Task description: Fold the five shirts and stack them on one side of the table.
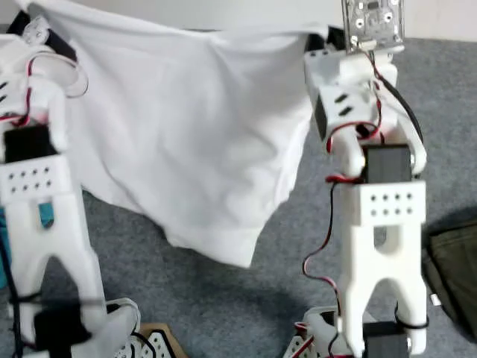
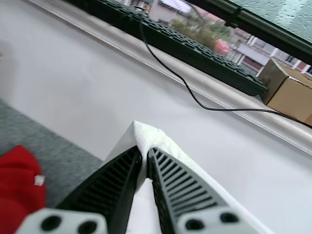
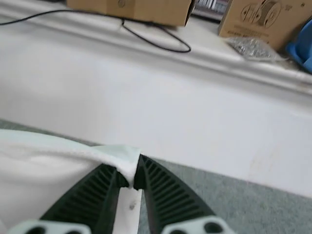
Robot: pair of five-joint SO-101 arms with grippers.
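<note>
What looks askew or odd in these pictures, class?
The white shirt, pinched by the left hand and right hand, hangs crooked: its lower edge slants down to a point instead of running level.

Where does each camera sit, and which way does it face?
High view: above and behind the arms, looking down on the grey table; left arm and right arm hold up the white shirt.
Left wrist view: on the left arm, facing the white wall and window; left gripper pinches a shirt corner.
Right wrist view: on the right arm, facing the wall and boxes; right gripper pinches another corner.
Shared: all three show the shirt.
</note>
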